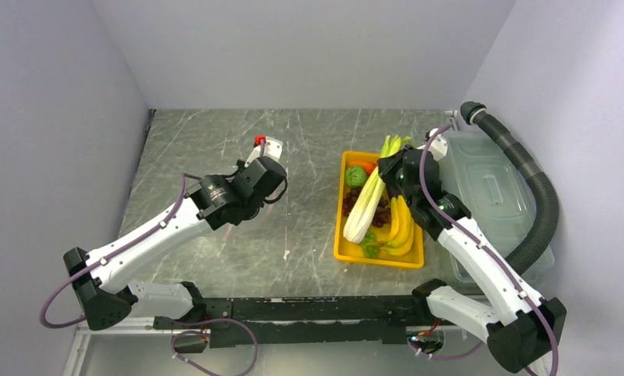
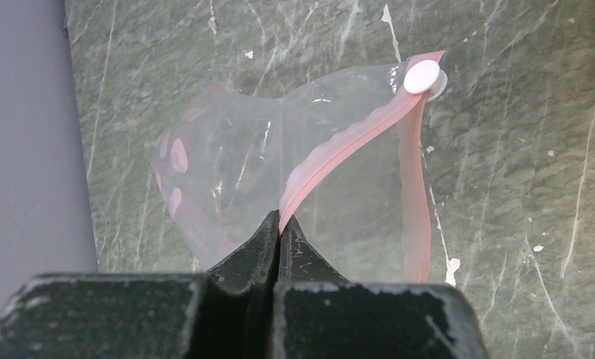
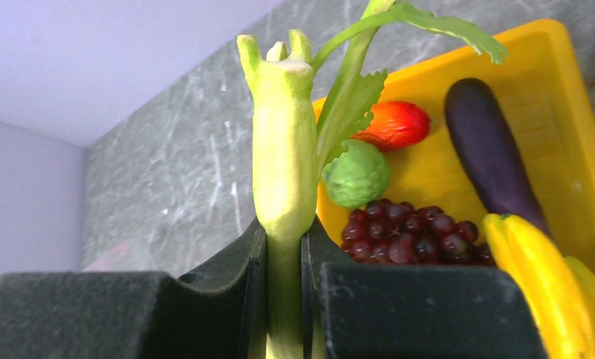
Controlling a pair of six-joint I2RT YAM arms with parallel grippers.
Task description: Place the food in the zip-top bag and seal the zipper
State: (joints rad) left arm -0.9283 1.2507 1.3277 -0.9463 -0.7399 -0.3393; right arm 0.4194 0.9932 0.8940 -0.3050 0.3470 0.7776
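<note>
My left gripper [image 2: 279, 224] is shut on the pink zipper strip [image 2: 347, 146] of the clear zip-top bag [image 2: 235, 164], whose mouth gapes open above the table. A white slider [image 2: 423, 76] sits at the strip's far end. In the top view the bag [image 1: 271, 149] is left of the tray. My right gripper [image 3: 283, 239] is shut on the pale green celery stalk [image 3: 283, 149], which slants across the yellow tray [image 1: 344, 251]. Purple grapes [image 3: 414, 235], bananas [image 3: 537, 269], a round leafy piece [image 3: 358, 173] and an orange piece [image 3: 395, 123] lie in the tray.
A dark purple eggplant [image 3: 489, 149] also lies in the tray. A translucent lidded bin [image 1: 489, 188] stands right of the tray, with a black ribbed hose [image 1: 540, 188] curving over it. Grey walls close in the table on three sides.
</note>
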